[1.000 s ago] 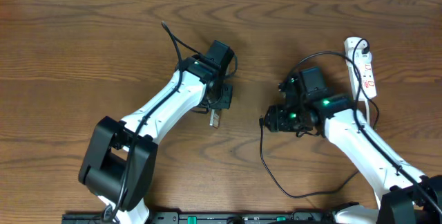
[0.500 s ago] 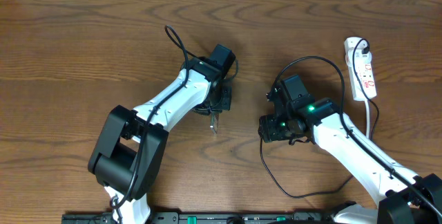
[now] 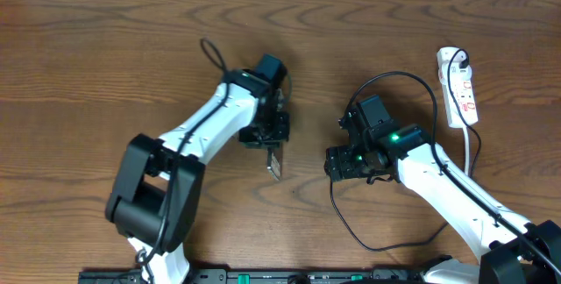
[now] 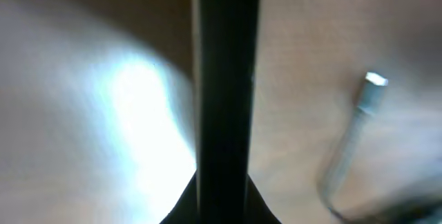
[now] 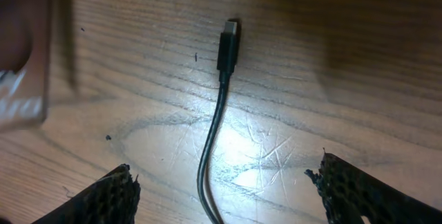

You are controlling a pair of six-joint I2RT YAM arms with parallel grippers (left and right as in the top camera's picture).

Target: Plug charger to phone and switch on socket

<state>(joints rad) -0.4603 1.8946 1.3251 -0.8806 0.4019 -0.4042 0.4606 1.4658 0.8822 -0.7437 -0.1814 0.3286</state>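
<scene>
My left gripper is shut on the phone and holds it on edge over the table. In the left wrist view the phone is a dark, blurred upright bar between the jaws. The charger's plug tip lies flat on the wood, and its thin black cable runs down between the fingers of my open, empty right gripper. In the overhead view the right gripper hovers over the plug tip, just right of the phone. The white socket strip lies at the far right.
The charger cable loops across the table in front of the right arm and arcs back to the socket strip. The strip's white cord runs down the right side. In the right wrist view the plug tip shows sharp and the phone's edge blurred.
The left gripper has moved slightly down and the phone now hangs lower and plainer below it. The right gripper has come left and down over the plug tip.
</scene>
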